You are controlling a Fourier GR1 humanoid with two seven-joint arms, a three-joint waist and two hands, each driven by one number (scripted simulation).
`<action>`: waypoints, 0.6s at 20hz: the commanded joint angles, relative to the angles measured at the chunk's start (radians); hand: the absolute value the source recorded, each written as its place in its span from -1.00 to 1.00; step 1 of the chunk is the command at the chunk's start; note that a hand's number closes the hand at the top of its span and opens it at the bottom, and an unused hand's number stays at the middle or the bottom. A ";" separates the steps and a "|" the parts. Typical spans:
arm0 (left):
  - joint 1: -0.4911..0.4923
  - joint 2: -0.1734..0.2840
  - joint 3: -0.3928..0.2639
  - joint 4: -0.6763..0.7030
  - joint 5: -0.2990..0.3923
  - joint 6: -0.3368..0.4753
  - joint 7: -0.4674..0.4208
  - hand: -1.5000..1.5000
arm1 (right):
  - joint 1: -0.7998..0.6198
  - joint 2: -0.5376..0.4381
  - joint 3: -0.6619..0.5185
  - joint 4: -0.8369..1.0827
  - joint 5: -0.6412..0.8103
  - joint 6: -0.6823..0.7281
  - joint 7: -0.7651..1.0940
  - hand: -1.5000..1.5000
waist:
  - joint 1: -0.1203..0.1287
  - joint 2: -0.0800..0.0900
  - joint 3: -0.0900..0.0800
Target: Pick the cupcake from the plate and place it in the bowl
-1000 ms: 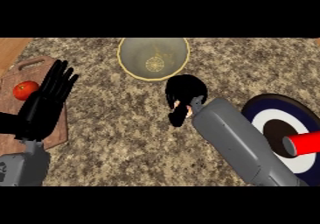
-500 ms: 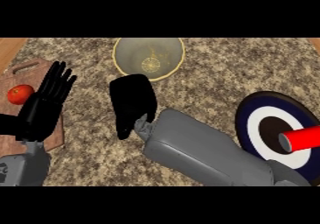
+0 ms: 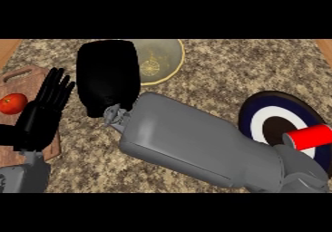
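My right hand fills the upper left middle, its black back toward me, just left of the bowl and covering the bowl's left rim. No cupcake shows anywhere; whatever lies under that hand is hidden. The pale yellow bowl stands at the counter's far middle. The plate, ringed dark blue and white with a dark centre, lies at the right, partly behind my grey right forearm. My left hand rests open at the left, fingers up.
A wooden cutting board lies at the left edge with a red tomato on it. A red cylinder sits on the plate's right side. The counter top is speckled stone.
My right hand has swung left and toward the counter's far side, from near the plate to beside the bowl, and my forearm now crosses the middle. The left hand has stayed put.
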 commanded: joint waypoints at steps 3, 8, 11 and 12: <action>0.029 -0.020 -0.024 -0.064 -0.024 0.020 0.003 0.00 | -0.072 0.006 -0.091 0.118 0.048 -0.106 0.041 1.00 | -0.006 0.002 0.001; 0.012 0.013 0.011 -0.014 0.008 -0.023 0.007 0.00 | -0.058 0.005 -0.174 0.332 0.131 -0.239 -0.138 1.00 | -0.005 0.011 0.000; 0.014 0.011 0.028 -0.027 0.023 -0.015 0.014 0.00 | -0.113 -0.014 -0.273 0.422 0.102 -0.262 -0.218 1.00 | 0.001 0.012 0.000; -0.009 0.015 0.023 -0.037 0.006 0.006 0.036 0.00 | -0.099 -0.014 -0.288 0.437 0.100 -0.276 -0.237 1.00 | -0.004 0.010 0.001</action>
